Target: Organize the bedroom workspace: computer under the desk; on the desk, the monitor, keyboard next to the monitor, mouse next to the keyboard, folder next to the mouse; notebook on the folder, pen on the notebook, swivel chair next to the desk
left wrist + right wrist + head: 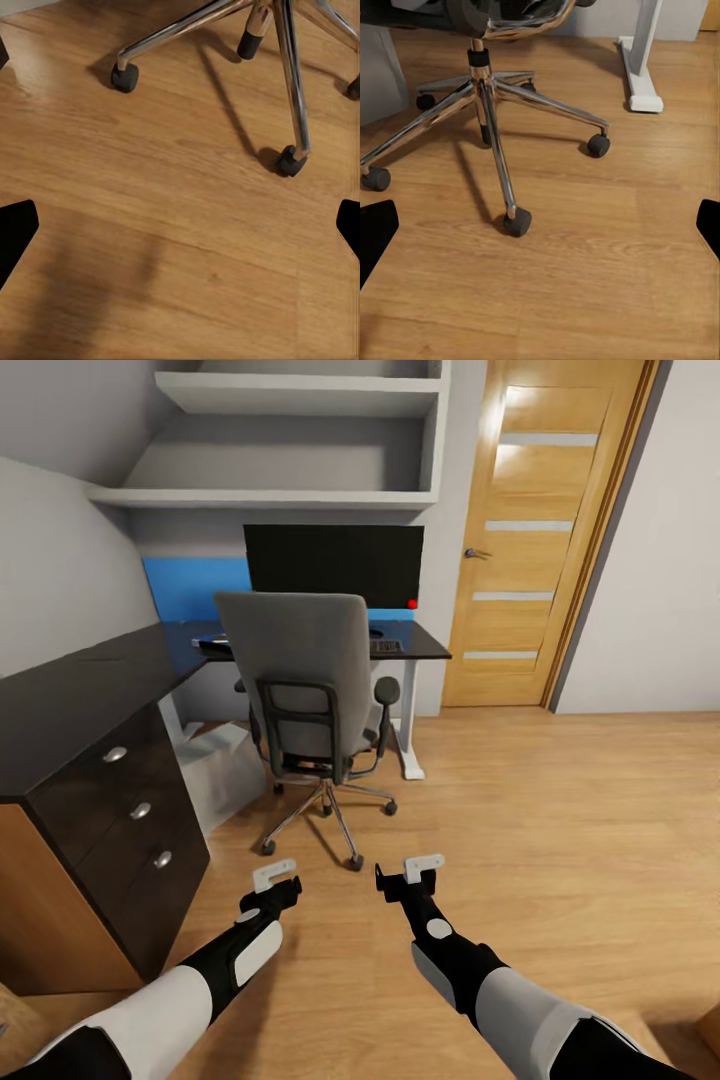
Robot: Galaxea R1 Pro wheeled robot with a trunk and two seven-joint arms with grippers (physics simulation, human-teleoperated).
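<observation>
The grey swivel chair (300,680) stands at the black desk (90,690) with its back toward me; its metal base (255,30) (484,90) rests on the floor just ahead of both grippers. The black monitor (333,565) stands on the desk behind the chair. Part of the keyboard (385,647) shows to the right of the chair back. The light grey computer (215,770) sits on the floor under the desk. My left gripper (275,880) (180,232) and right gripper (410,875) (540,232) hover open and empty over the floor. The folder, notebook, pen and mouse are hidden.
A dark three-drawer unit (130,810) stands close on my left. The desk's white leg (408,730) (643,52) is right of the chair. A wooden door (540,530) is at the back right, with open plank floor (560,820) before it. Shelves (300,450) hang above the desk.
</observation>
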